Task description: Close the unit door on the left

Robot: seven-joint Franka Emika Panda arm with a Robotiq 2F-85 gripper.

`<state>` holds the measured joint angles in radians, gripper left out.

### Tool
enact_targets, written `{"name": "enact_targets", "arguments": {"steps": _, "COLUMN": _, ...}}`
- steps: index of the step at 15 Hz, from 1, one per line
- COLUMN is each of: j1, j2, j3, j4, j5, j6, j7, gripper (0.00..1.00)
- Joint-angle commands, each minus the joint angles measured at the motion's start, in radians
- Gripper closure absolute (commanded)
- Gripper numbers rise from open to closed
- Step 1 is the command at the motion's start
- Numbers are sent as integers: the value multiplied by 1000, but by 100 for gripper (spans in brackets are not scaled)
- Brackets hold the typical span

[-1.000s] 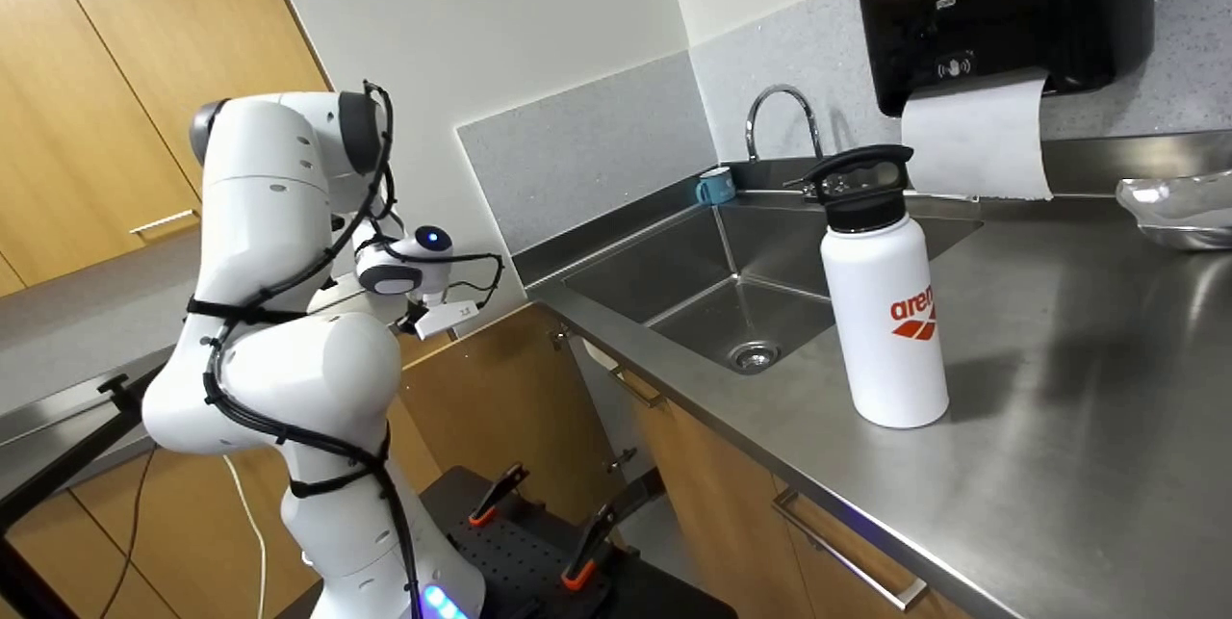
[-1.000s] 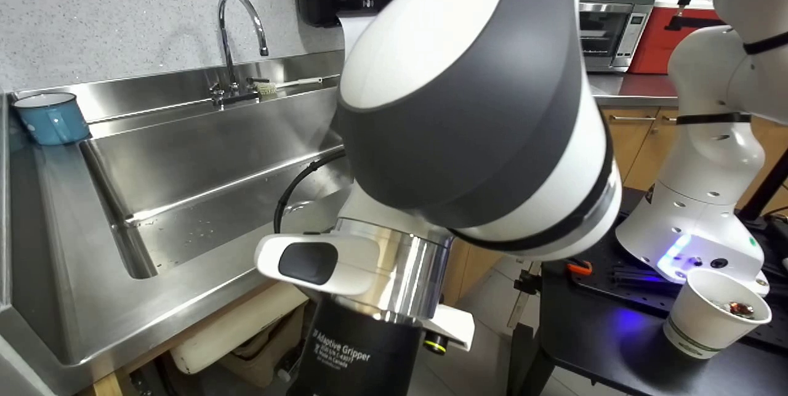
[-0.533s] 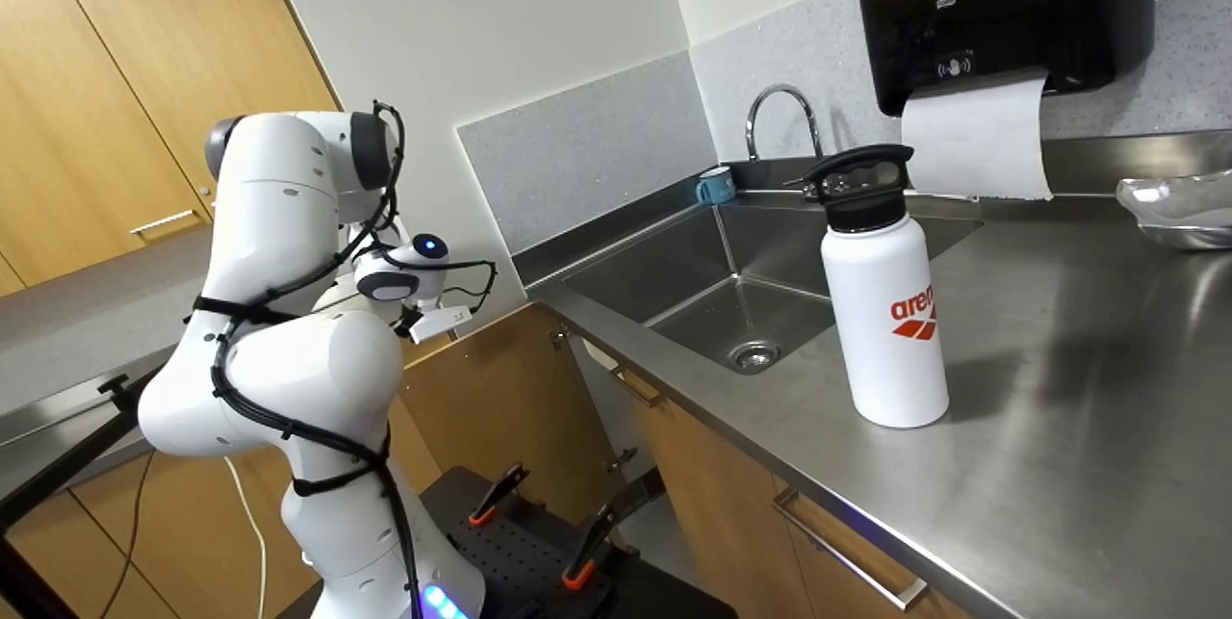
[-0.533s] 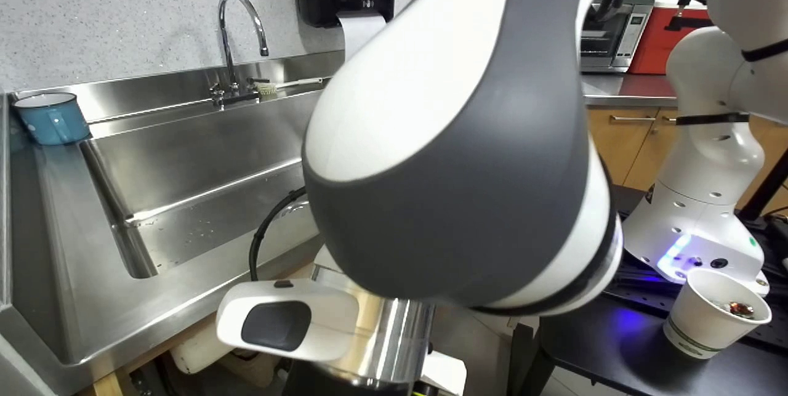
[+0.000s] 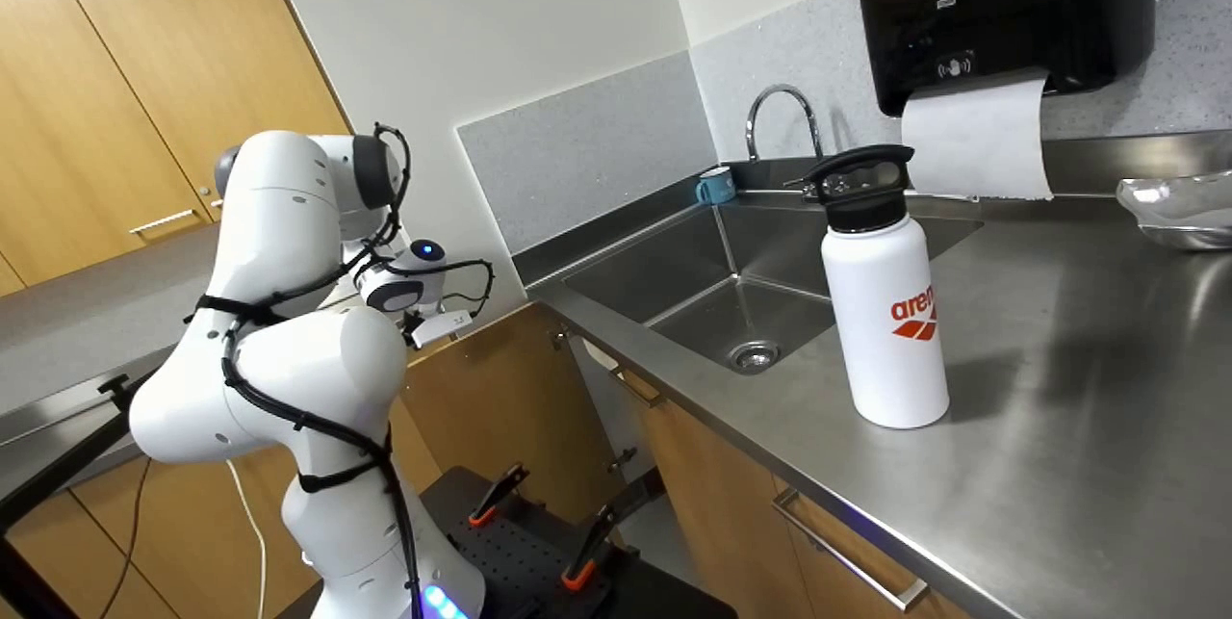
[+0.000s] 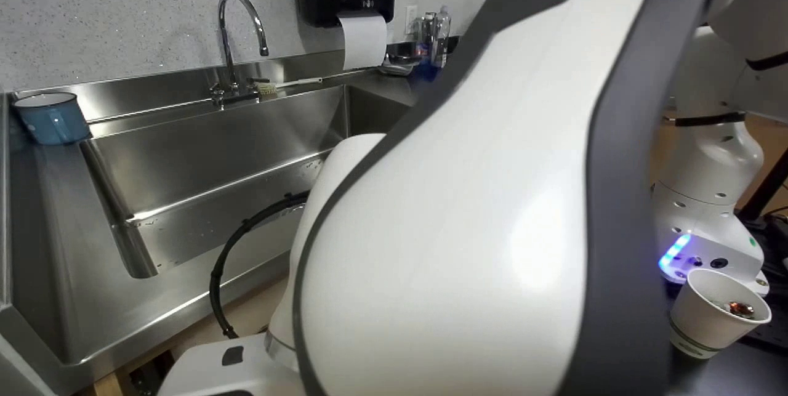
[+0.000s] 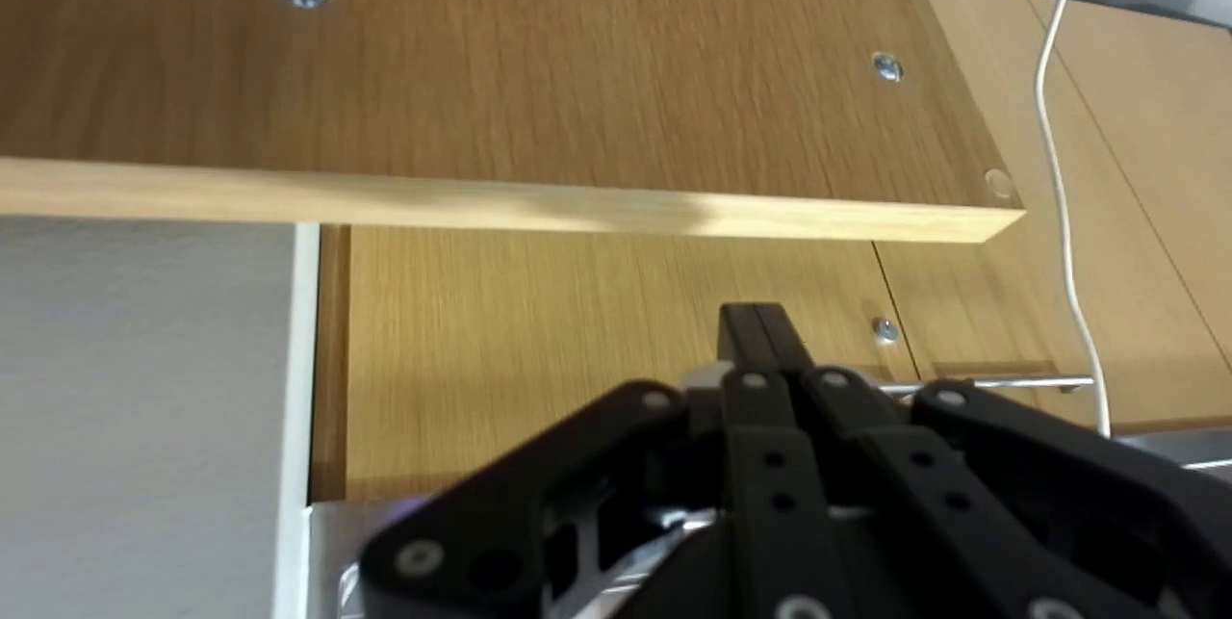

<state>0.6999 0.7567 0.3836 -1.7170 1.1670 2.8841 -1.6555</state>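
The unit door (image 5: 510, 407) stands open below the sink counter in an exterior view, with its brown face and metal hinges showing. In the wrist view the brown door panel (image 7: 577, 70) fills the top, with screws in its face and a pale edge toward me. My gripper (image 7: 756, 311) is shut with its fingertips together and nothing between them. The fingertips appear just below the door's pale edge in the wrist view, with a visible gap in the picture; their depth apart is hard to judge. In both exterior views the gripper fingers are hidden or out of frame.
Light-oak cabinet doors (image 7: 577, 311) and a hanging white cable (image 7: 1054, 167) lie behind the door. The sink counter (image 5: 616, 330) is beside the arm. A white bottle (image 5: 885, 330), a blue mug (image 6: 52, 119), a paper cup (image 6: 717, 313) and a clamp (image 5: 587, 552) are around.
The arm's elbow has lowered and its forearm has come nearer in an exterior view, taking the gripper body below that frame. The door has not visibly moved.
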Motion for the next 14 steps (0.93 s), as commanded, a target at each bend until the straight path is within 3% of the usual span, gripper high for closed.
{"name": "enact_targets", "arguments": {"steps": 1, "j1": 65, "j2": 50, "j3": -75, "j4": 84, "j5": -102, "j6": -34, "j7": 136, "gripper": 100}}
{"name": "enact_targets", "arguments": {"steps": 3, "j1": 91, "j2": 69, "j3": -110, "j4": 115, "j5": -159, "j6": -71, "j7": 214, "gripper": 100}}
{"name": "enact_targets", "arguments": {"steps": 4, "j1": 55, "j2": 87, "j3": -70, "j4": 122, "j5": -258, "j6": -70, "j7": 295, "gripper": 100}}
{"name": "enact_targets", "arguments": {"steps": 9, "j1": 30, "j2": 106, "j3": -55, "j4": 159, "j5": -579, "j6": -183, "j7": 625, "gripper": 100}}
{"name": "enact_targets", "arguments": {"steps": 14, "j1": -60, "j2": 114, "j3": 35, "j4": 171, "j5": -825, "j6": -274, "j7": 843, "gripper": 100}}
